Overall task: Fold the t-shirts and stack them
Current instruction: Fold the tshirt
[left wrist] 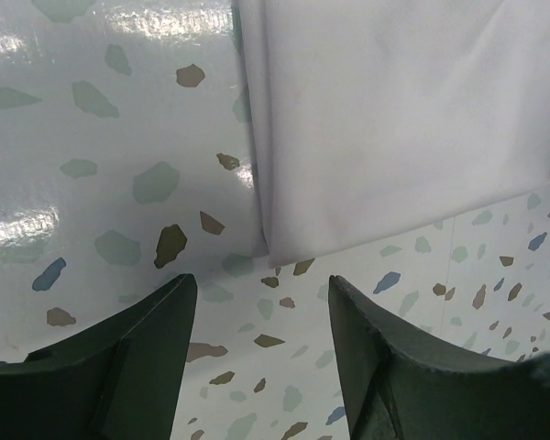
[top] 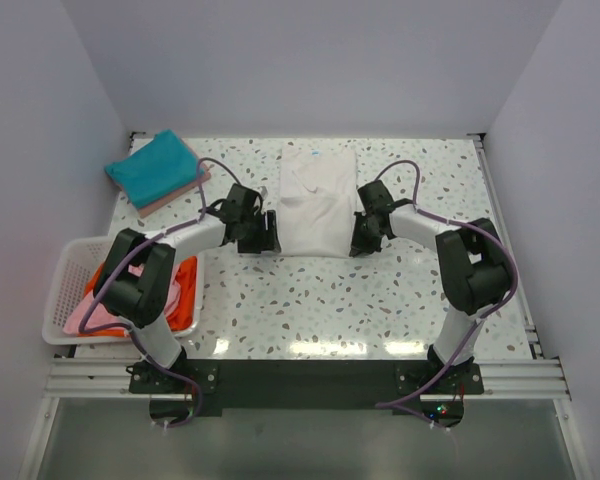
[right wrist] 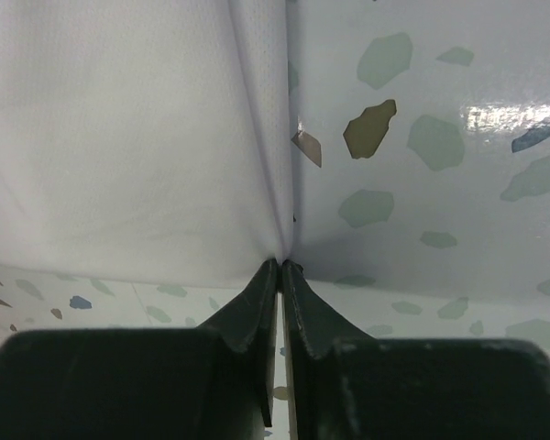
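A white t-shirt (top: 315, 200) lies folded into a long strip in the middle of the table. My right gripper (top: 358, 240) is at its near right corner, and in the right wrist view this gripper (right wrist: 281, 264) is shut on the white cloth's (right wrist: 119, 137) edge. My left gripper (top: 268, 232) hangs by the near left corner. In the left wrist view it (left wrist: 261, 282) is open with bare table between its fingers, and the shirt's (left wrist: 394, 119) corner lies just beyond the tips. A folded teal t-shirt (top: 152, 167) rests on a pink one (top: 170, 203) at the far left.
A white lattice basket (top: 68, 262) stands at the near left edge, holding an orange shirt (top: 187, 290) and a pink shirt (top: 95, 315). White walls close in the table on three sides.
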You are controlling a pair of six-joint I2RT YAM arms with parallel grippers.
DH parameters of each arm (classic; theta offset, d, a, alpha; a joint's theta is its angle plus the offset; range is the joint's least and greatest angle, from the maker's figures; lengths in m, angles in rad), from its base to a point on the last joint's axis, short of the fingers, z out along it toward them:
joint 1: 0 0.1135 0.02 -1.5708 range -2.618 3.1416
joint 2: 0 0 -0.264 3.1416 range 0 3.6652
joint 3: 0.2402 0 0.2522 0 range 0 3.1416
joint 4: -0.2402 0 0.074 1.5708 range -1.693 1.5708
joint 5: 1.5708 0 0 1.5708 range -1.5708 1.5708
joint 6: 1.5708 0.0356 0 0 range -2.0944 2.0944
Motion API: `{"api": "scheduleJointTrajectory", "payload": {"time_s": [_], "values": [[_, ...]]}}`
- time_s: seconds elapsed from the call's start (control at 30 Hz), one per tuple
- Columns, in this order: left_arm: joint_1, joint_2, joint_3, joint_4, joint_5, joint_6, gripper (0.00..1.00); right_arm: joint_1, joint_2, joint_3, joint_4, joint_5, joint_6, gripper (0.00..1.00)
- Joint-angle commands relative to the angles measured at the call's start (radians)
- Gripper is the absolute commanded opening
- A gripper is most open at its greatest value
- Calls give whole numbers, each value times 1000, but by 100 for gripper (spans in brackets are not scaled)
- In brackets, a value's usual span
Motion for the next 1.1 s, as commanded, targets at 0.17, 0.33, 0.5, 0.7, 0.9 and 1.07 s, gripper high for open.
{"api": "scheduleJointTrajectory", "payload": {"time_s": [0.17, 0.33, 0.5, 0.7, 0.9, 1.07], "values": [[-4, 19, -1, 32, 10, -35, 57, 5, 12, -19, -19, 6, 1, 1], [-15, 41, 5, 54, 21, -41, 52, 5, 10, -23, -18, 9, 3, 1], [-25, 70, 22, 71, 28, -47, 51, 5, 3, -30, -15, 9, 6, 1], [-29, 104, 40, 68, 21, -47, 45, 6, -11, -40, -16, 17, 6, 0], [-35, 122, 37, 58, 21, -44, 24, 6, -22, -39, -15, 18, 7, 0], [-38, 119, 16, 57, 27, -43, 0, 6, -31, -28, -16, 11, 6, 0]]}}
